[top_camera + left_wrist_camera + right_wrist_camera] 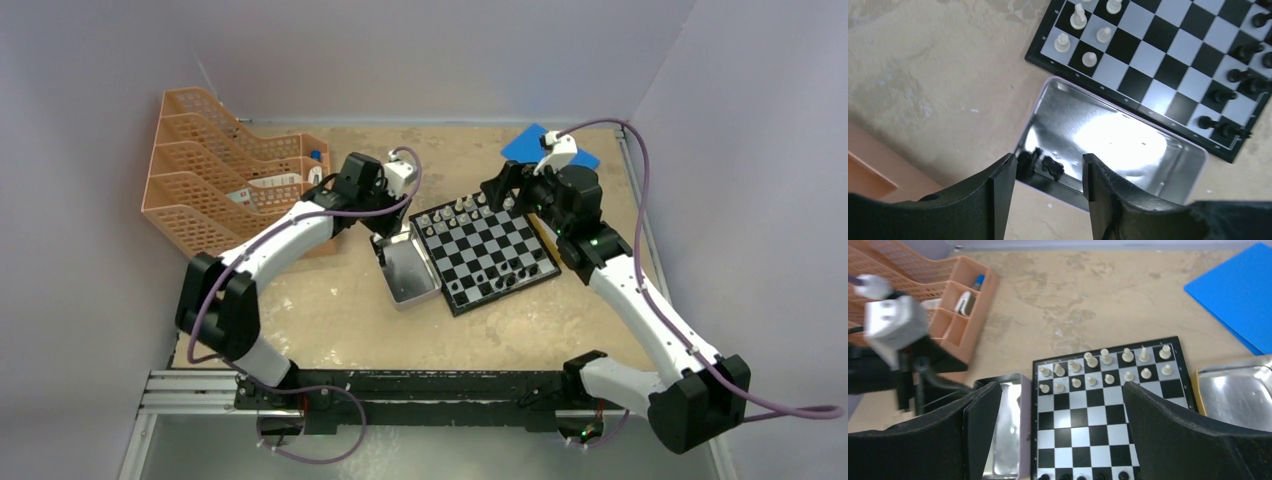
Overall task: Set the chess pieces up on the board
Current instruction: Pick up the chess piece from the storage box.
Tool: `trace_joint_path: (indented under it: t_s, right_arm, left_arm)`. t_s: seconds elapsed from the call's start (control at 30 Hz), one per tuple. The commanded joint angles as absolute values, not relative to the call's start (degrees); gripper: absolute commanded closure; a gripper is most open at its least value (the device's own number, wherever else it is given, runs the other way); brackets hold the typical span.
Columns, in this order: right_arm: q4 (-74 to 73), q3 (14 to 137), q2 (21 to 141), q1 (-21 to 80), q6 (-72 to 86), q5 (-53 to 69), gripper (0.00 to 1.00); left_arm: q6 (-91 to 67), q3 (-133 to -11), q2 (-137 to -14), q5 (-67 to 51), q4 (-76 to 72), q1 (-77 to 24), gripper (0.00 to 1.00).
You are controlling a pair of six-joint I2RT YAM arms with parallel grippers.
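The board (482, 246) lies mid-table, and its bare squares (1108, 425) show in the right wrist view. White chess pieces (1105, 367) fill two rows at its far edge. Black pieces (1243, 85) stand along its near edge. A few small black pieces (1040, 162) lie in the corner of an open silver tin (1128, 140) to the left of the board. My left gripper (1048, 165) hovers over that corner, its jaws partly apart, touching nothing. My right gripper (1060, 390) is wide open above the board's far side (497, 195), with nothing in it.
An orange stacked tray rack (220, 170) stands at the back left, close behind my left arm. A blue flat pad (1233, 285) lies at the back right. A second silver tin (1233, 390) sits right of the board.
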State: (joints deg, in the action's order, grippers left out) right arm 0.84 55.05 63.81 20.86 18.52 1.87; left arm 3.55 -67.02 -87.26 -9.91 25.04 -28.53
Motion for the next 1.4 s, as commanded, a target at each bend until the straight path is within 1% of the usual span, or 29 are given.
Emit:
trace_joint_path:
  t_s: [0.0,0.1,0.27,0.4,0.73,0.83,1.37]
  right_arm:
    - [8.03,54.39,60.43,20.83,20.34,6.57,0.05]
    - [7.74,54.41,59.67,20.91,20.09,7.64,0.05]
    - [7.17,54.27,58.02,21.01,19.62,8.81,0.04]
    - [6.29,54.49,56.79,21.05,19.09,8.7,0.04]
    - [5.7,54.14,54.94,21.01,18.48,7.21,0.03]
    - [5.6,54.05,54.42,21.01,18.46,6.99,0.03]
    - [6.61,53.26,53.77,21.01,17.94,6.33,0.02]
  left_arm:
    - [12.44,-74.64,-92.95,-8.08,27.1,-29.18,0.54]
    - [14.6,-76.74,-96.67,-6.18,28.42,-29.73,0.64]
    - [18.55,-76.41,-99.36,-4.9,29.86,-31.68,0.68]
    - [19.74,-76.29,-101.64,-3.57,31.33,-32.59,0.73]
    - [21.86,-73.82,-101.76,-1.19,31.42,-33.24,0.73]
    - [22.55,-73.67,-102.36,-0.77,32.03,-33.3,0.71]
    - [24.7,-73.56,-105.72,-0.09,33.86,-33.23,0.71]
